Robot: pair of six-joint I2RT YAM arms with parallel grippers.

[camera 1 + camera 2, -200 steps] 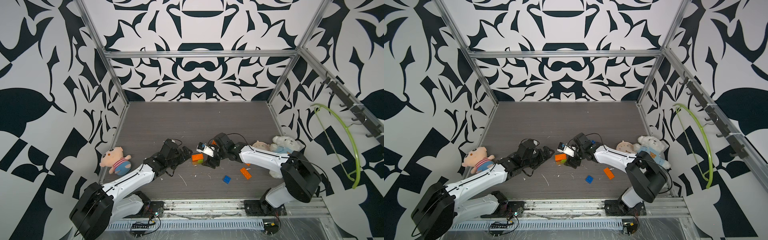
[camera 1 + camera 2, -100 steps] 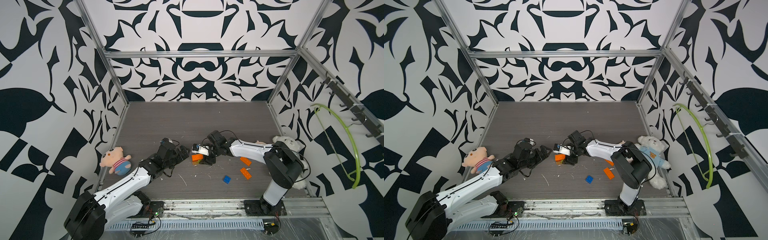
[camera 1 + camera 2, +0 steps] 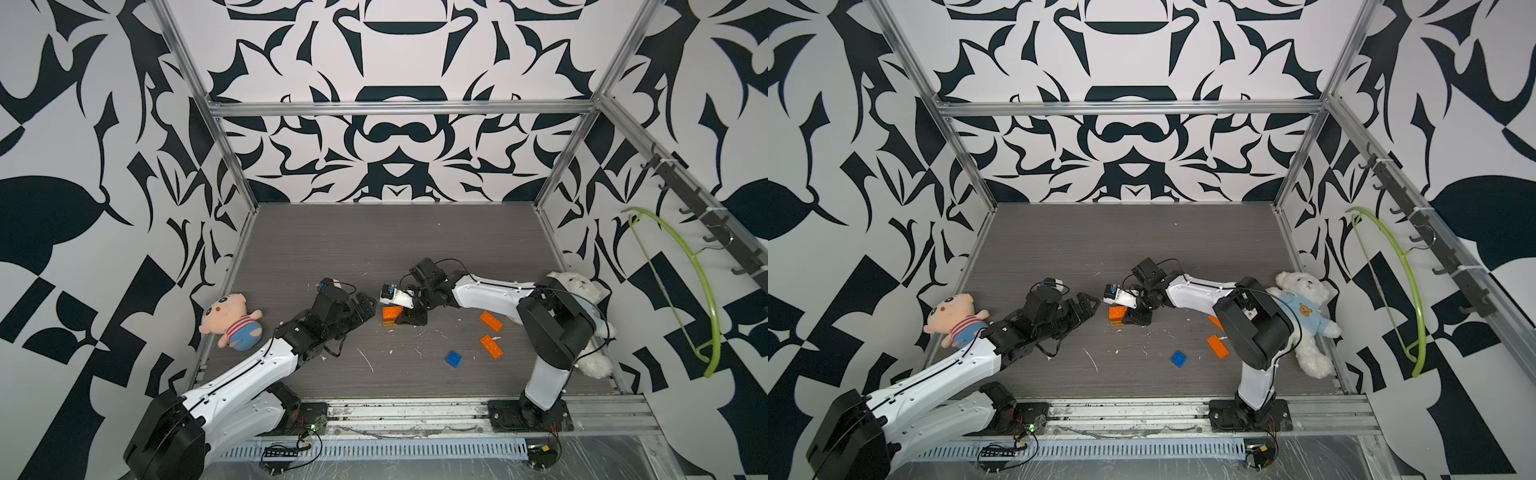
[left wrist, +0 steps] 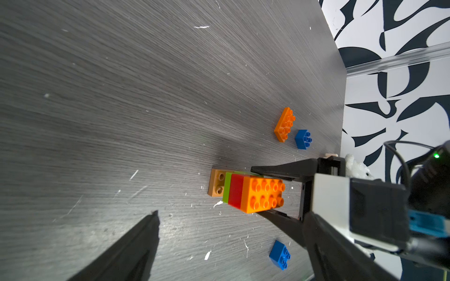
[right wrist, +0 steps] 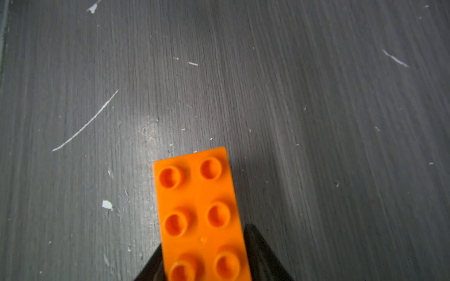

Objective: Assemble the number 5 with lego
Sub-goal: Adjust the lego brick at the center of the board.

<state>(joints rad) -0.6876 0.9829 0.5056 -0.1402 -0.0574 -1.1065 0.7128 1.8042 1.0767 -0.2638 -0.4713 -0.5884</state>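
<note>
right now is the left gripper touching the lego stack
Apart. In the left wrist view, bare table lies between the visible finger of the left gripper and the lego stack.

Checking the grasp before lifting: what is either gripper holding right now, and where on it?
The right gripper is shut on the top orange brick of the lego stack, pinching its two long sides. The left gripper is open, holding nothing.

Both top views: bright, even, diffuse light from above, sharp throughout, wide-angle splays the frame posts [image 3: 233,160] outward at the edges; only short soft shadows on the tabletop [image 3: 1142,232]. Left wrist view: tabletop smeared away from centre, pale sheen near the lens, orange brick [image 4: 263,194] crisp. Right wrist view: brick slightly soft, shadow beside it, faint glare patch ahead
</note>
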